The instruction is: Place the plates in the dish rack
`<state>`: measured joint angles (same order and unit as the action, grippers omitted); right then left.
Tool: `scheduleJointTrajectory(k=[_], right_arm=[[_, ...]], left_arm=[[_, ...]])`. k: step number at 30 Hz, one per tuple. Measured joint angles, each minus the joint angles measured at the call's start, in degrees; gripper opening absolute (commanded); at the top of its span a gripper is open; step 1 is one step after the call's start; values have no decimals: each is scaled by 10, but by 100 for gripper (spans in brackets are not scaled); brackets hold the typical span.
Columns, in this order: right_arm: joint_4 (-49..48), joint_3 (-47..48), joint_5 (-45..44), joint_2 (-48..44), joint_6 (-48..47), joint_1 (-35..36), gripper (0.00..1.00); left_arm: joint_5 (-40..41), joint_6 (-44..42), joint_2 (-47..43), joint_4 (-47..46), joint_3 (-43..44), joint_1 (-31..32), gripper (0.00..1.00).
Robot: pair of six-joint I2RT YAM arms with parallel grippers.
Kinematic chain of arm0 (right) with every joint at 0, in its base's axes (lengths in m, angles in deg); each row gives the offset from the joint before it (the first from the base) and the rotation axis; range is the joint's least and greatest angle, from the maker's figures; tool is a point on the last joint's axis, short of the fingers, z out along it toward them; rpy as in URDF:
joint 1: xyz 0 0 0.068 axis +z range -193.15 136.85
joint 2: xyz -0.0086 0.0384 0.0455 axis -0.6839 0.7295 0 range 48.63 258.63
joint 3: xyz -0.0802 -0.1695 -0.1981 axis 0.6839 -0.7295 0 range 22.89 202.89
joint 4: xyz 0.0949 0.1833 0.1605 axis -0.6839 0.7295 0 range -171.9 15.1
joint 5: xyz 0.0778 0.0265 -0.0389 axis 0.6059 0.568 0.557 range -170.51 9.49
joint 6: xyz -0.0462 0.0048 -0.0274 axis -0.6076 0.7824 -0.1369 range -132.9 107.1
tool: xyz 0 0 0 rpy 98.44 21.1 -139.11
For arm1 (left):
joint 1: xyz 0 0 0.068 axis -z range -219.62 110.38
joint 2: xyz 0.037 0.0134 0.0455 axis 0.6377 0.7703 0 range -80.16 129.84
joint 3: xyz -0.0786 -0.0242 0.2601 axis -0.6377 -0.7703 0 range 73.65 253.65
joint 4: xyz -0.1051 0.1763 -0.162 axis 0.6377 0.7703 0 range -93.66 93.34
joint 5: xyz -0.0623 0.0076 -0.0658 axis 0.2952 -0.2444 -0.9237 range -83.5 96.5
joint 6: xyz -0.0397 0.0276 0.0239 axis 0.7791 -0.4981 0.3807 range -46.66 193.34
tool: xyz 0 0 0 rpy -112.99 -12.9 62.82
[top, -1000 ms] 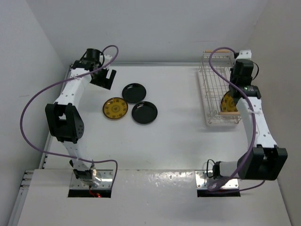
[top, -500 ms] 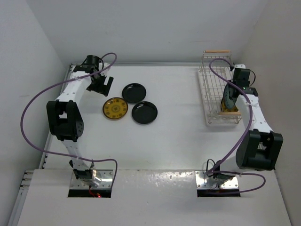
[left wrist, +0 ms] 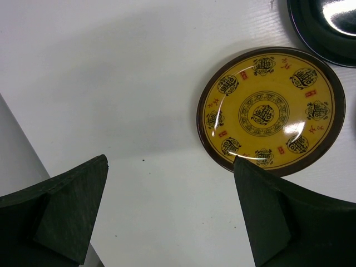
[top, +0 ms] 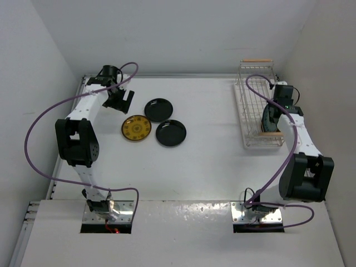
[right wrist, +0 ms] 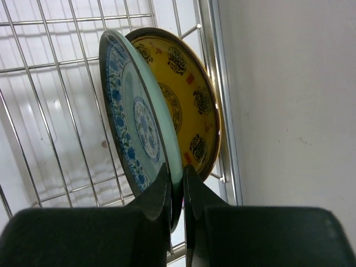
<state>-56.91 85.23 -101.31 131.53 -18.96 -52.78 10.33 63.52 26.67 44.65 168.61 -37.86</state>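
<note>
Approx 2 of 5 loaded: white wire dish rack w/ wooden bar handles (top: pixel 242 119), far-rt on white desk (top: pixel 211 167), is holding yellow round plate w/ dark ornament (right wrist: pixel 189 94) on edge at its near end, w/ pale blue-green patterned plate (right wrist: pixel 133 119) standing just beside it, not yet released. Rt tool (right wrist: pixel 177 183) is pinching narrow on blue-green plate's rim; lft tool (left wrist: pixel 169 161) is hanging wide open over desk just beside second yellow patterned plate (left wrist: pixel 271 111). Left to load: that one plus far glossy black round plate (top: pixel 158 109) and near glossy black one (top: pixel 171 133), all lying flat, well apart from rack.

Wht table (top: pixel 211 111) — pale walls (top: pixel 189 39).
</note>
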Motion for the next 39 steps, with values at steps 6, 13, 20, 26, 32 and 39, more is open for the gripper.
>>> scheduleJointTrajectory(k=[6, 13, 20, 26, 32, 39], right_arm=[[2, -5, 7, 2, -12, 1, 44], [9, -5, 33, 3, -14, 1, 65], [44, 58, 33, 1, -14, 34, 76], [5, 99, 77, -26, 66, 185, 81], [-76, 104, 184, 94, 218, 301, 78], [-105, 172, 284, 350, 344, 369, 58]], left_arm=[[0, 0, 0, 0, 0, 0, 99], [0, 0, 0, 0, 0, 0, 99], [0, 0, 0, 0, 0, 0, 99], [0, 0, 1, 0, 0, 0, 99], [3, 0, 2, 0, 0, 0, 99], [16, 0, 2, -4, -11, 0, 99]])
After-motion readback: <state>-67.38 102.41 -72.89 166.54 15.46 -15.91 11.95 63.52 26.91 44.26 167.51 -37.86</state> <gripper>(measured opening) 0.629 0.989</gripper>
